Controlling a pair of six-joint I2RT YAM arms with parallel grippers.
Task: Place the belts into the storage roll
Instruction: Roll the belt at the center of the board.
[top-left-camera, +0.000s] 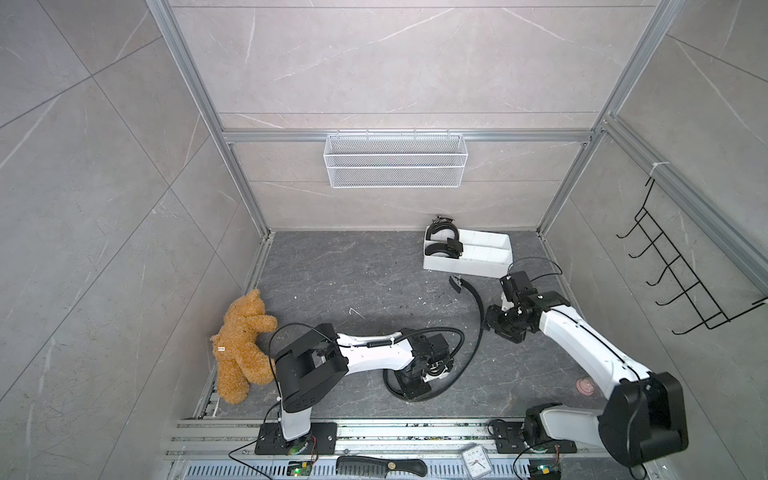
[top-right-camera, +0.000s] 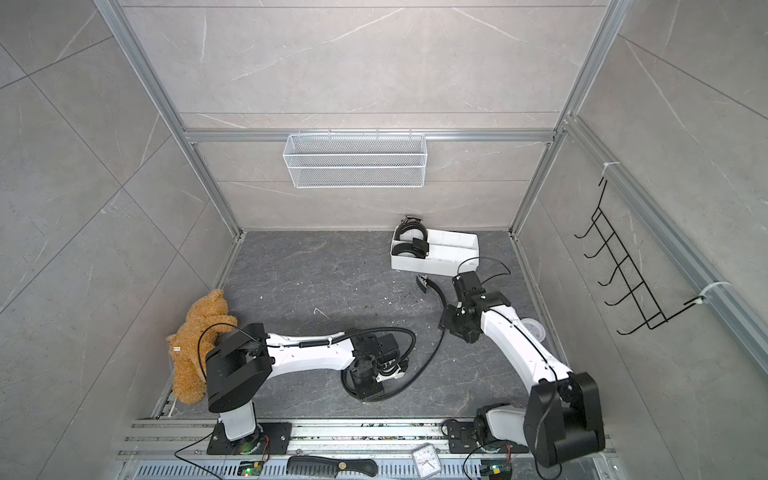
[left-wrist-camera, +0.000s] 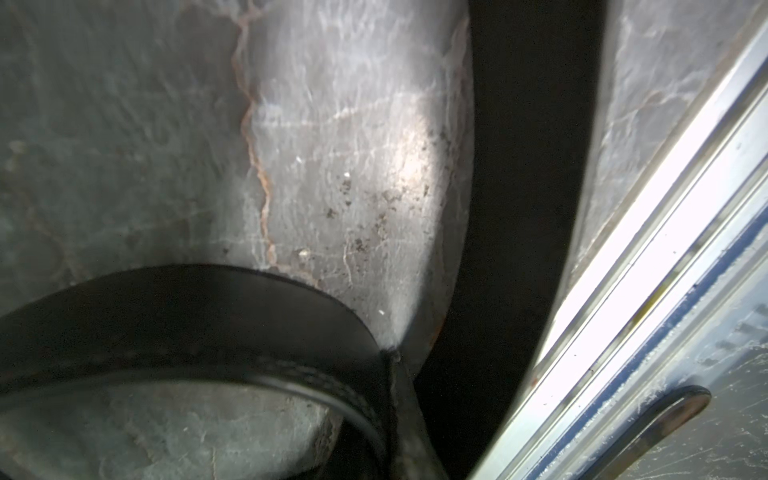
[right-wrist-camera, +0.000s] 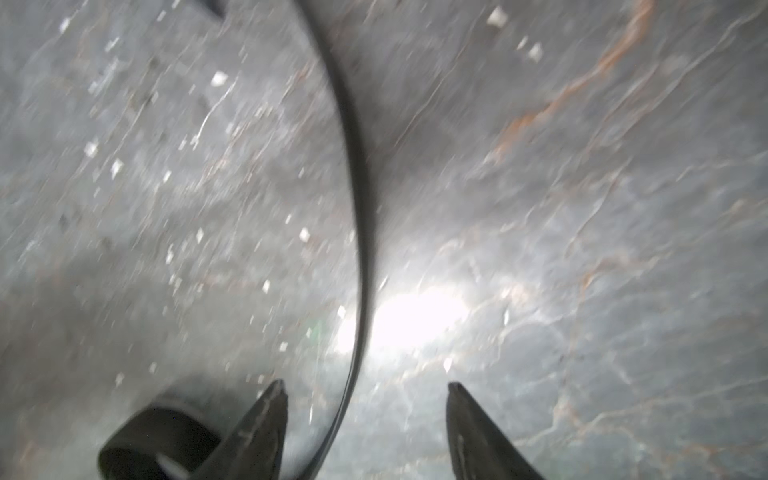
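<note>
Black leather-like strap, item three of three: the loose belt (top-left-camera: 477, 309) lies on the dark stone surface (top-left-camera: 332, 270). Its buckle end is just beside the near wall of the storage roll (top-left-camera: 465, 271), and its body arcs away to curl in a loop around the left gripper (top-left-camera: 415, 388). Much of its run stands on edge. The other two belts (top-left-camera: 444, 231) sit coiled in the storage roll's two compartments at the end farther from the right arm.

Left gripper: pressed together. Its wrist view shows strap close by, but I cannot tell whether it pinches it.

Right gripper (right-wrist-camera: 365, 387): spread, one finger on either side of the strap, with no contact that I can see.

Handling, as I judge it: light, limp along its length, and springy enough to uncoil when let go. The smooth face is likely slippery. I would take hold across the thickness near the tail, roll towards the buckle, and keep the coil pinched until it is down in a compartment.
</note>
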